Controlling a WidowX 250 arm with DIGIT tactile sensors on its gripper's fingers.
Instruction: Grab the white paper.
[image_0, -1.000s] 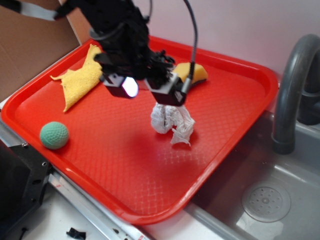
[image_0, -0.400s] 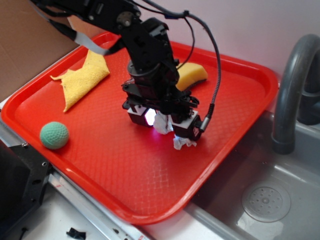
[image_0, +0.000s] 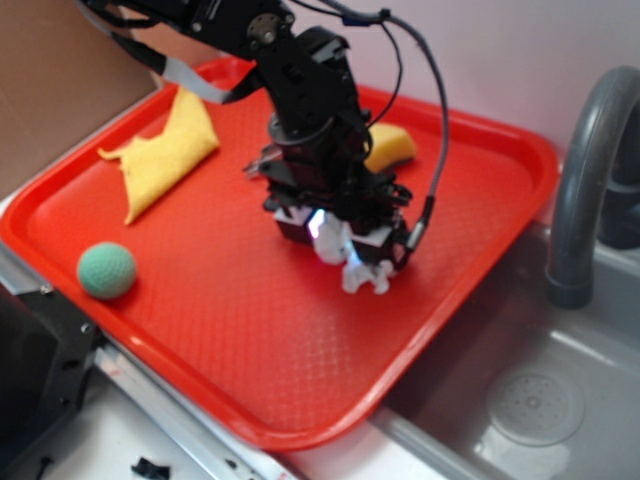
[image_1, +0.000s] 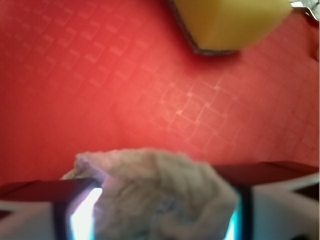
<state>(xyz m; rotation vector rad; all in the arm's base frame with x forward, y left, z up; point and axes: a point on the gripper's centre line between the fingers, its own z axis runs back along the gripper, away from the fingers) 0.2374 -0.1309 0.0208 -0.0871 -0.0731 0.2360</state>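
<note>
The white paper (image_0: 362, 276) is a crumpled off-white wad near the middle of the red tray (image_0: 230, 340). My gripper (image_0: 338, 240) is down over it, one finger on each side and both close to the tray floor. Only the wad's lower right part sticks out past the fingers. In the wrist view the paper (image_1: 160, 195) fills the whole gap of the gripper (image_1: 160, 220) and presses against both lit pads. The jaws are shut on the wad.
A yellow sponge (image_0: 388, 148) (image_1: 230, 22) lies just behind the gripper. A yellow cloth (image_0: 165, 150) is at the tray's back left and a green ball (image_0: 106, 270) at its front left. A grey faucet (image_0: 585, 180) and sink (image_0: 530, 400) stand to the right.
The gripper has come down from above the wad to the tray floor and shifted a little right. Its fingers have closed in on the paper, which now looks squeezed narrower.
</note>
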